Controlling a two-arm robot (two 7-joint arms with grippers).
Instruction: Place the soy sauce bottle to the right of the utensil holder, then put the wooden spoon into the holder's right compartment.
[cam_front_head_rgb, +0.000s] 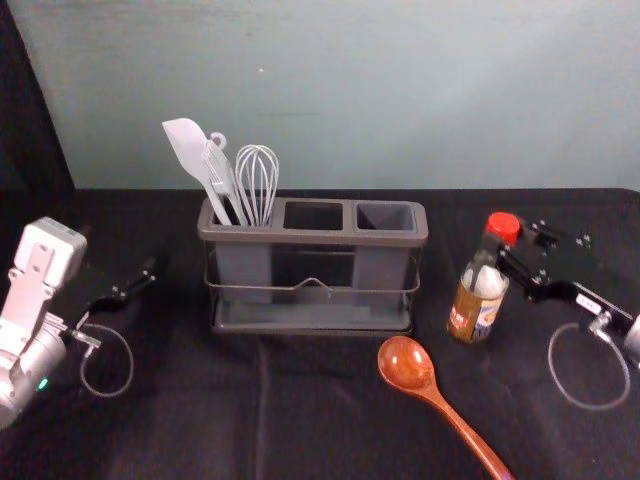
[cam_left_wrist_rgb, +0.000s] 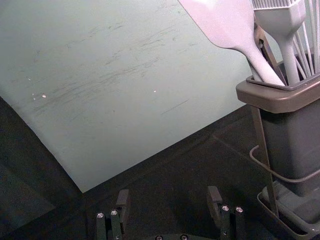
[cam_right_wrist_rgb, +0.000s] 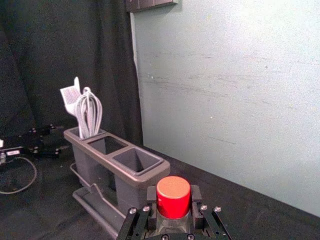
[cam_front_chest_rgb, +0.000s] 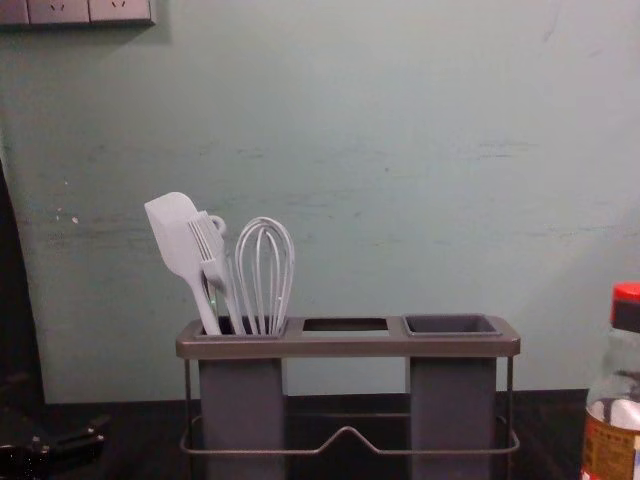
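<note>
The right gripper (cam_right_wrist_rgb: 173, 200) is closed around the neck of the soy sauce bottle (cam_front_head_rgb: 478, 300), just under the red cap (cam_front_head_rgb: 503, 227), on the holder's right side. The bottle leans a little in the head view; whether its base bears on the table (cam_front_head_rgb: 200, 425) I cannot tell. If the fingers let go while it leans or hangs above the cloth, it could rock or topple, since the grip is high and the weight probably sits low. Swinging it left risks knocking the holder (cam_front_head_rgb: 315, 237).

The wooden spoon (cam_front_head_rgb: 407, 366) lies nearer, its bowl close to the holder's front and its handle running near and right. A low sweep of the right arm could push it askew. Later, a crooked grip on the handle could make it catch the rim of the right compartment (cam_front_head_rgb: 382, 265).

The left gripper (cam_left_wrist_rgb: 168, 195) is idle left of the holder, fingers wide apart.
</note>
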